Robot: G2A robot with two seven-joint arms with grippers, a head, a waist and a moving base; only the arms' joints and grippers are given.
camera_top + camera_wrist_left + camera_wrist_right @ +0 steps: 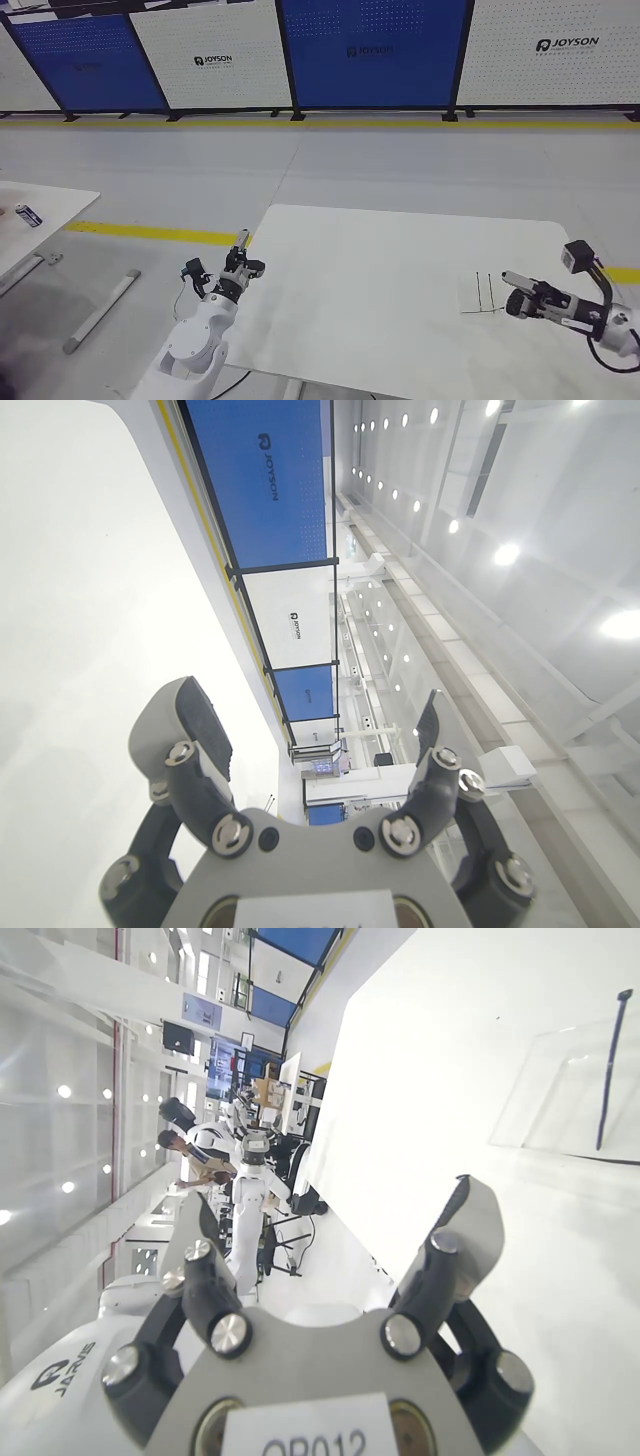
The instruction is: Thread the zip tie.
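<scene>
We record, on the white table (400,300):

Item 1: zip tie (490,290), thin and dark, lying flat toward the table's right side.
Item 2: second tie (478,290), just beside the first, parallel to it, not touching. At least one of the pair lies on a clear sheet (550,1093).
Item 3: right gripper (512,293), released, jaws spread wide with nothing between them. We place it just beside the ties, apart from them.
Item 4: left gripper (245,252), likewise released and empty. We place it at the table's left edge, well apart from both ties.
</scene>
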